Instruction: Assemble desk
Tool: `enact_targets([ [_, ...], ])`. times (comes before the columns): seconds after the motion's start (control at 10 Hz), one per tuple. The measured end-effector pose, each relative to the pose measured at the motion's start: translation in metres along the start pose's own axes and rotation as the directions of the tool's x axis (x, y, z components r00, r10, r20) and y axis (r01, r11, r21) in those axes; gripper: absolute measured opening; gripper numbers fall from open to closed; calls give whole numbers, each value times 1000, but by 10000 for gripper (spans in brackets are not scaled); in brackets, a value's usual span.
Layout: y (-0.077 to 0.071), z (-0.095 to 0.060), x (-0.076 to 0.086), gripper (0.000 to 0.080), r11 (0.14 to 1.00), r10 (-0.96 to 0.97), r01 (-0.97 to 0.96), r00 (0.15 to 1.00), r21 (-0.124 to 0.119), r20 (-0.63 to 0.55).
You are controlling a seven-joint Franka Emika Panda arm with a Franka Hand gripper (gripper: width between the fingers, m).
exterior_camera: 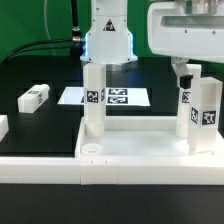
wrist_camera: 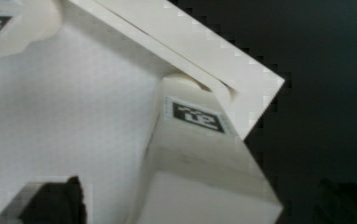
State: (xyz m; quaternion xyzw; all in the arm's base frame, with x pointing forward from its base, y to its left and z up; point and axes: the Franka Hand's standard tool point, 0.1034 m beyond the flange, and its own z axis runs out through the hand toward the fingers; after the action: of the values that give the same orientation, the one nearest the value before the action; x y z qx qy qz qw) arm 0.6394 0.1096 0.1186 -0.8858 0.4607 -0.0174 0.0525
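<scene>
With its gripper [wrist_camera: 196, 200] open, fingers [wrist_camera: 50, 202] clear of the leg [exterior_camera: 93, 105] standing between them in the tabletop [exterior_camera: 130, 150], two more legs [exterior_camera: 183, 118] stand alongside. A loose leg [exterior_camera: 33, 97] lies well away, apparently the last left to fit.

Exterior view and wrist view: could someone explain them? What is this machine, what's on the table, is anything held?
That is a robot arm ending in a two-finger gripper. The exterior view comes from a camera off the arm; the wrist view from one on its wrist, looking past the dark fingers. On the black table lies a white tabletop with three legs upright: one leg under the gripper, one beside it at the exterior view's right, one left of centre. A loose leg and the marker board lie on the table too. The jaws stand open, so nothing is held.
</scene>
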Motion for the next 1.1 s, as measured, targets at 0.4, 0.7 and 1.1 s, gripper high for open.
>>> enact_targets([
  [0.4,-3,1,-6,649,929,-370,370,929,3,3],
  [0.7,-1,1,-3,649,822,-570,570,822,-2,2],
  [1.1,4,3,5,649,559,-829,829,560,-17,5],
])
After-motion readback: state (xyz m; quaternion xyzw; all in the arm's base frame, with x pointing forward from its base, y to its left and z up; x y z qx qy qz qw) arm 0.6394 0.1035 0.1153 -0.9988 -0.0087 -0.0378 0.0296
